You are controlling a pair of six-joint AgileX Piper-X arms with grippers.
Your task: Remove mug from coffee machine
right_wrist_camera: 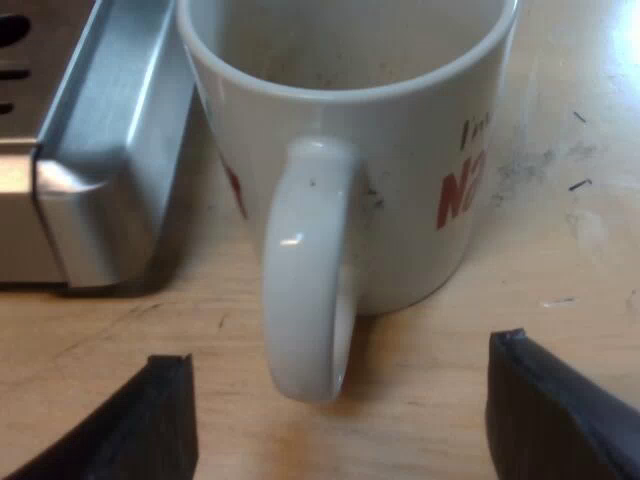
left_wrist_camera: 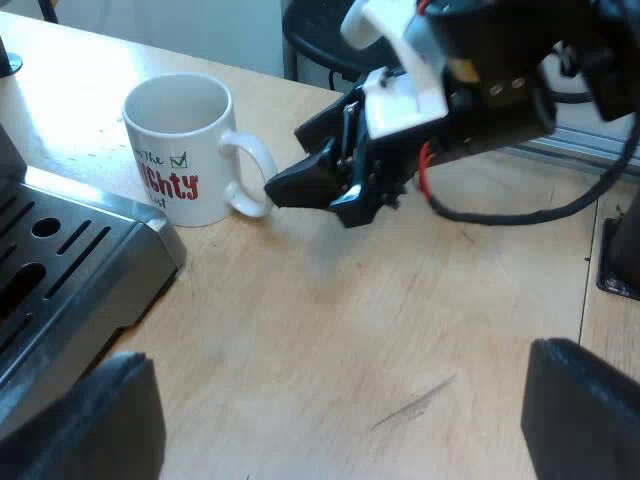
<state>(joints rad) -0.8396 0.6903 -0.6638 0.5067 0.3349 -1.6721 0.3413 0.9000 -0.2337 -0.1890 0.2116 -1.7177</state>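
Observation:
A white mug (left_wrist_camera: 180,150) with red lettering stands upright on the wooden table, just off the corner of the machine's metal drip tray (left_wrist_camera: 70,270). In the left wrist view my right gripper (left_wrist_camera: 278,188) has its fingertips at the mug's handle (left_wrist_camera: 250,175). In the right wrist view the mug (right_wrist_camera: 400,180) is close, and its handle (right_wrist_camera: 305,270) points at my right gripper (right_wrist_camera: 340,420), which is open with the fingers wide to either side and not touching it. My left gripper (left_wrist_camera: 340,420) is open over bare table, well short of the mug.
The drip tray (right_wrist_camera: 100,150) has slotted grating and a rounded steel corner close to the mug. A dark stool (left_wrist_camera: 320,40) stands beyond the table's edge. A black fitting (left_wrist_camera: 620,250) sits on the table behind the right arm.

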